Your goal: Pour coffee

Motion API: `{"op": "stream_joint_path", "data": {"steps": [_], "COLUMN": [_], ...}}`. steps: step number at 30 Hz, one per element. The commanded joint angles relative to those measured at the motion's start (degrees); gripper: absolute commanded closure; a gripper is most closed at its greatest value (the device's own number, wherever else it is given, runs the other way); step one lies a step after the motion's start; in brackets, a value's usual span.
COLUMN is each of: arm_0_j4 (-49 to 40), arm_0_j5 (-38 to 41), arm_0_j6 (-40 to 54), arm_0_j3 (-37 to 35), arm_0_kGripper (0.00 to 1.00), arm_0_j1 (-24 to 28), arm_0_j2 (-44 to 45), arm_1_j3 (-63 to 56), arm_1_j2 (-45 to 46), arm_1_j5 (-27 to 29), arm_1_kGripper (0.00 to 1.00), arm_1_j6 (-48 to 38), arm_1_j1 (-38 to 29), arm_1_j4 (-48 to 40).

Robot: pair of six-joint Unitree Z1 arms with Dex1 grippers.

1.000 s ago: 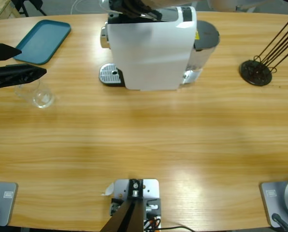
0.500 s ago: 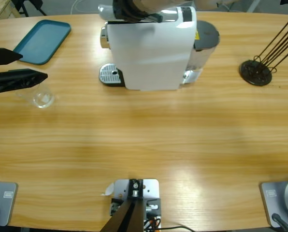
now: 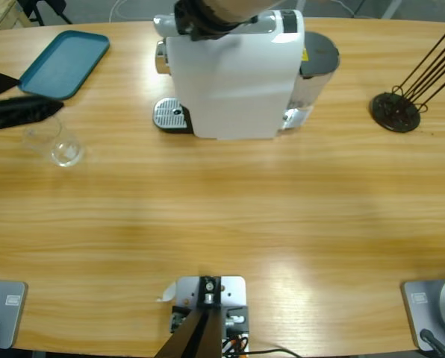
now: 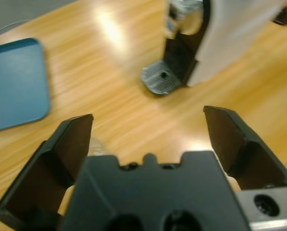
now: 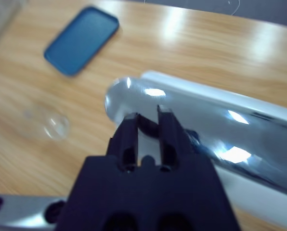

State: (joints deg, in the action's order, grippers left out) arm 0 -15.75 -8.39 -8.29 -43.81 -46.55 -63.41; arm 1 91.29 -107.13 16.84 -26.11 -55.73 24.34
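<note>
- Two grippers are in play: the left gripper (image 3: 12, 97) hangs at the far left edge of the table, and the right gripper (image 5: 148, 126) sits at the chrome lever (image 5: 191, 130) on top of the white coffee machine (image 3: 234, 74).
- Left gripper state: jaws spread wide with nothing between them. In the left wrist view it looks along the table toward the machine's perforated drip tray (image 4: 161, 81).
- Right gripper state: jaws nearly closed, with only a thin gap between them. They lie over the rounded end of the lever; whether they grip it or only press on it cannot be told.
- Task item location: the clear glass tumbler (image 3: 54, 142) stands on the wood just near-right of the left gripper and apart from it, near the teal tray (image 3: 64, 63) and well left of the drip tray. Any coffee inside it cannot be made out in these views.
- Step in hand, as a judgement: machine preparation at the lever, with the tumbler not yet in place under the spout.
- Next move, as a judgement: the left gripper should close on the tumbler's wall, keep it upright, and set it centred on the drip tray.
- Clearance: the black rod stand (image 3: 396, 110) at far right is well apart from the work.
</note>
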Motion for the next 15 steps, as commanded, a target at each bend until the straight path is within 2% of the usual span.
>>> {"op": "stream_joint_path", "data": {"steps": [1,4,9,15], "arm_0_j4": [-3.4,-2.9,2.8,10.6], "arm_0_j5": [-18.1,-20.0,-25.0,-29.0], "arm_0_j6": [-12.5,-17.5,-21.1,-22.0], "arm_0_j3": [2.1,4.8,9.8,16.7], "arm_0_kGripper": [0.000,0.000,0.000,0.000], "arm_0_j1": [1.6,1.3,-3.0,-4.3], "arm_0_j2": [0.6,-3.4,-6.9,-8.9], "arm_1_j3": [1.2,-3.9,-13.0,-16.9], "arm_1_j2": [13.7,18.3,24.9,27.5], "arm_1_j5": [-8.2,-9.0,-10.3,-10.5], "arm_1_kGripper": [0.000,0.000,0.000,0.000], "arm_1_j6": [12.8,12.6,10.6,9.4], "arm_1_j1": [-1.2,-2.9,-4.3,-4.5], "arm_1_j4": [16.0,18.6,19.3,19.3]}}
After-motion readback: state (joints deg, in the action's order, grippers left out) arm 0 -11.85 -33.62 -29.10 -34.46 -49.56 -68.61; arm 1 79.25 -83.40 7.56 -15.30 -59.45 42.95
